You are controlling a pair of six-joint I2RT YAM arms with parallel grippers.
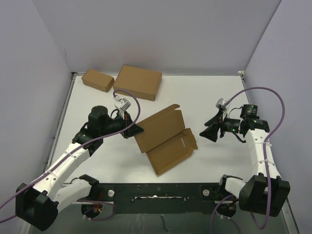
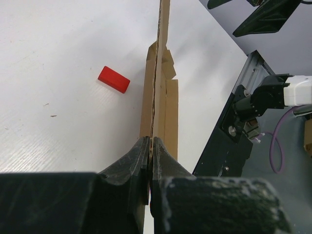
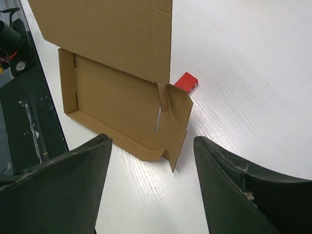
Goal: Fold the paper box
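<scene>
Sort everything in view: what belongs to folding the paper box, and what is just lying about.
In the job: paper box; left hand, shut on its raised panel; right hand, open, beside it.
Lying about: larger brown box; small brown box; red block.

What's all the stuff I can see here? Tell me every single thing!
table: one, white, under everything
paper box: one, brown, middle of the table, one panel raised
big box: one, brown, far edge
small box: one, brown, far edge, left of the big box
red block: one, red, on the table beside the paper box's corner
arms: two, white and black, bolted at the near edge
left gripper: one, black, shut on the paper box's raised panel
right gripper: one, black, open, right of the paper box, not touching it
</scene>
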